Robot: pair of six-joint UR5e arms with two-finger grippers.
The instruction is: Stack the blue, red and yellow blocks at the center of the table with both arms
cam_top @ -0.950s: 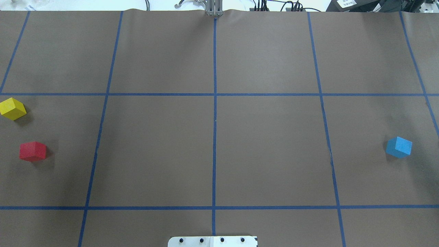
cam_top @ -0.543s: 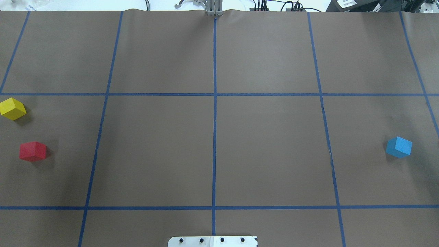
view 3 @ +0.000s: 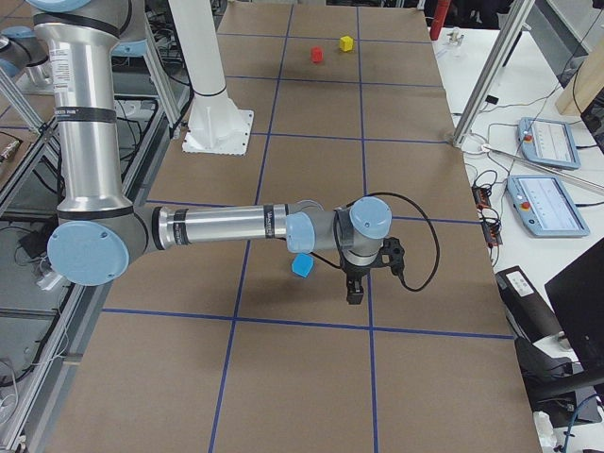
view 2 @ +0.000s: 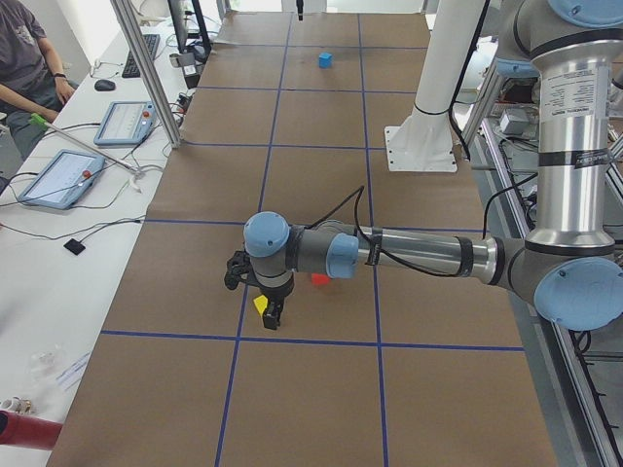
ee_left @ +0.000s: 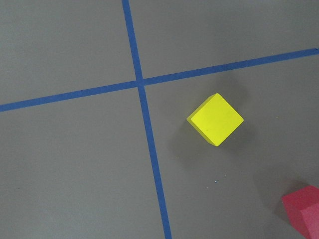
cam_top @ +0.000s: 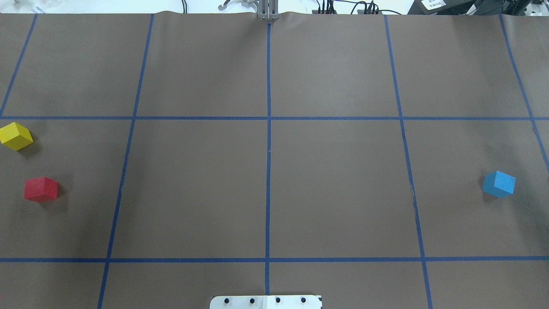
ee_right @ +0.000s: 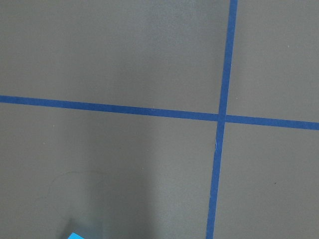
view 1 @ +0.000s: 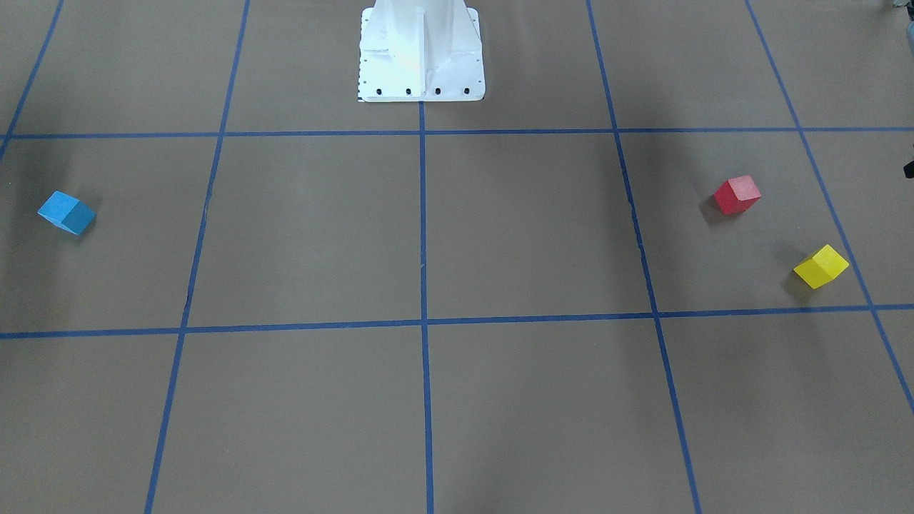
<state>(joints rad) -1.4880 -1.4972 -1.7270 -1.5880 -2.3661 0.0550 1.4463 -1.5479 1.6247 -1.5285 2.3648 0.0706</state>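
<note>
Yellow block lies on the table below the left gripper. You see this gripper only from the side, so you cannot tell if its fingers are spread or pressed together. It is the same for the right gripper, which hangs near the blue block at the right edge of the worktop. The red block sits near the yellow one at the left edge, closer to the robot's side and not touching it.

Open counter between the two ends.
The red block and yellow block sit near each other at the robot's left end. The blue block is at the right, and the white base post stands mid-edge.
</note>
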